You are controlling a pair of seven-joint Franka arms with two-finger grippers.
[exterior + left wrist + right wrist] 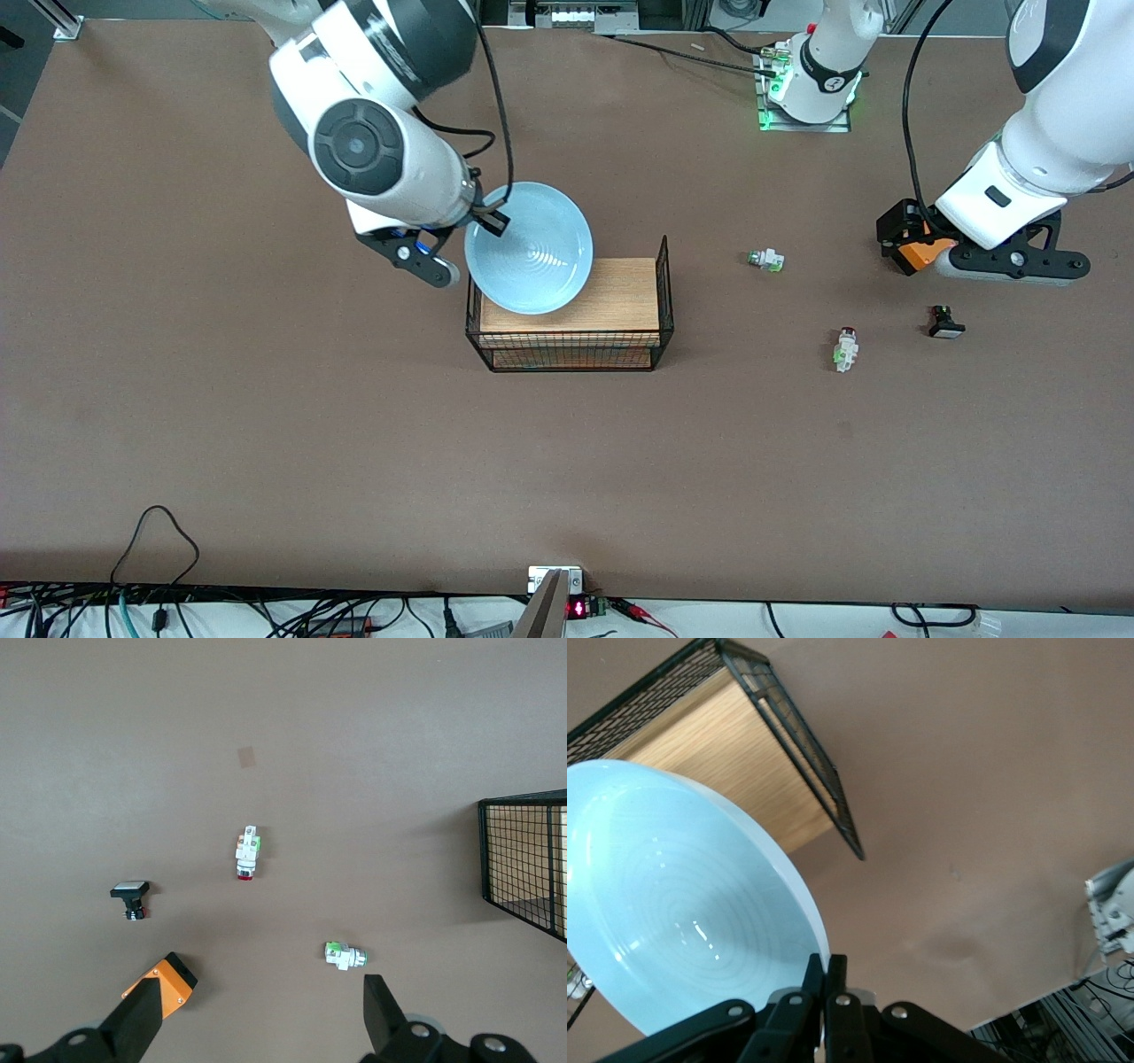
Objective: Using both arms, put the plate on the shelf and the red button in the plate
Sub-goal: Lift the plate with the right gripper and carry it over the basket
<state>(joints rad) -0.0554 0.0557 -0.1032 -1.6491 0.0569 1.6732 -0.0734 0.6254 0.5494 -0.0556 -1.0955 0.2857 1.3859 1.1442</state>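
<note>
The pale blue plate point(529, 248) hangs tilted over the end of the wire basket point(663, 292) toward the right arm. My right gripper point(489, 219) is shut on the plate's rim, its fingers point(825, 979) pinching the plate's edge point(682, 904). The red button point(846, 347) lies on the table toward the left arm's end; in the left wrist view the red button point(247, 853) shows its red cap. My left gripper point(270, 1005) hangs open and empty over the table. One finger point(921, 252) partly hides an orange block on the table.
A white piece with a green and silver end point(765, 260) lies farther from the front camera than the button. A black piece with a white face point(945, 322) lies beside the button, under the left arm. The basket has a wooden floor point(620, 292).
</note>
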